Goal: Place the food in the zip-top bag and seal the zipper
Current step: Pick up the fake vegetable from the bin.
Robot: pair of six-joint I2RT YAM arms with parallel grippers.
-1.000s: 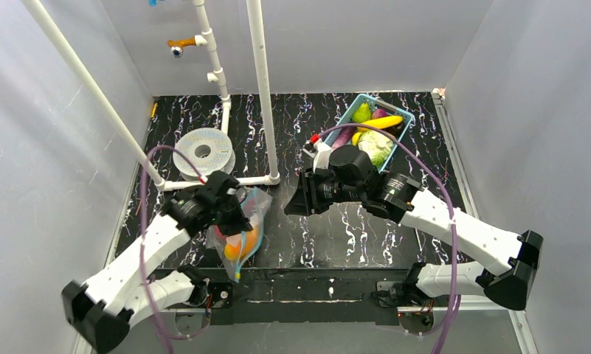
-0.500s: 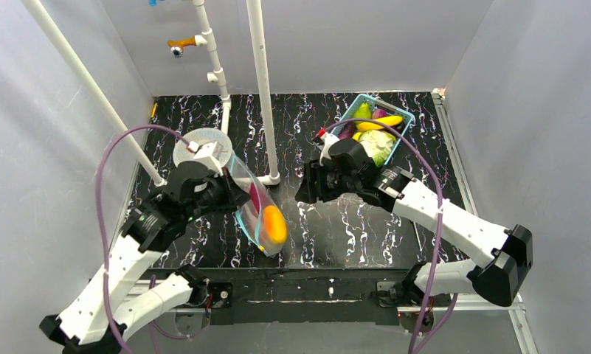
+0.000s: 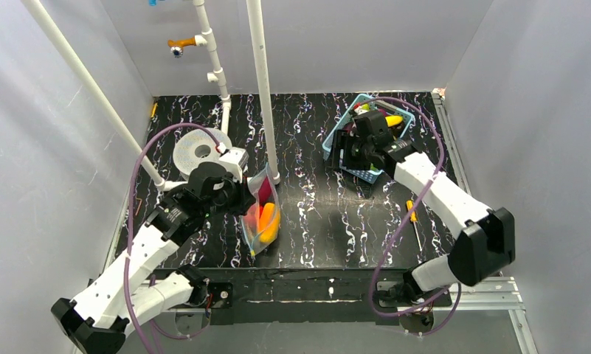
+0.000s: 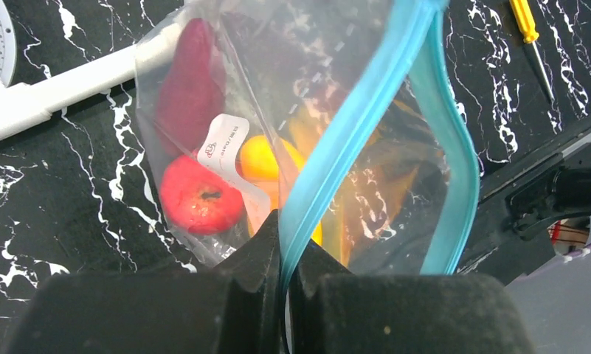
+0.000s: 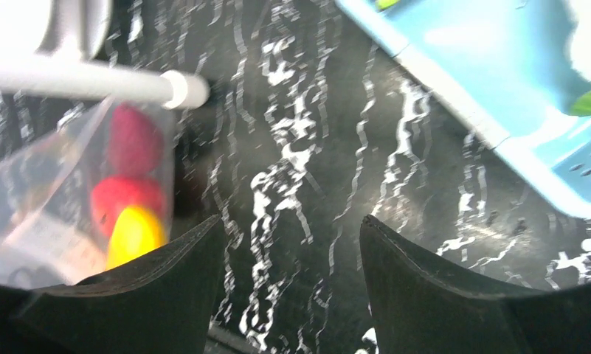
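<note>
My left gripper (image 3: 242, 199) is shut on the light-blue zipper (image 4: 336, 147) at one end of the zip-top bag (image 3: 261, 215) and holds the bag up over the table's left middle. The bag's mouth gapes, with the other zipper strip (image 4: 454, 162) bowed away. Inside lie a red apple (image 4: 198, 200), a magenta piece (image 4: 191, 88), an orange-yellow piece (image 4: 261, 158) and a yellow banana (image 4: 358, 199). My right gripper (image 3: 349, 161) is open and empty beside the light-blue basket (image 3: 335, 136), far from the bag (image 5: 71, 184). More food, including a banana (image 3: 394, 119), lies in the basket.
A white pipe frame (image 3: 266, 96) stands just behind the bag, its foot bar (image 4: 56, 88) close to it. A white filament spool (image 3: 200, 151) is at the left. A yellow-handled screwdriver (image 3: 412, 221) lies on the right of the table. The basket's corner (image 5: 499, 81) is near my right fingers.
My left arm raised the bag and swung it back and right, then its lower end swung left, and it hangs more upright now. My right arm pulled back and right to the basket, still open.
</note>
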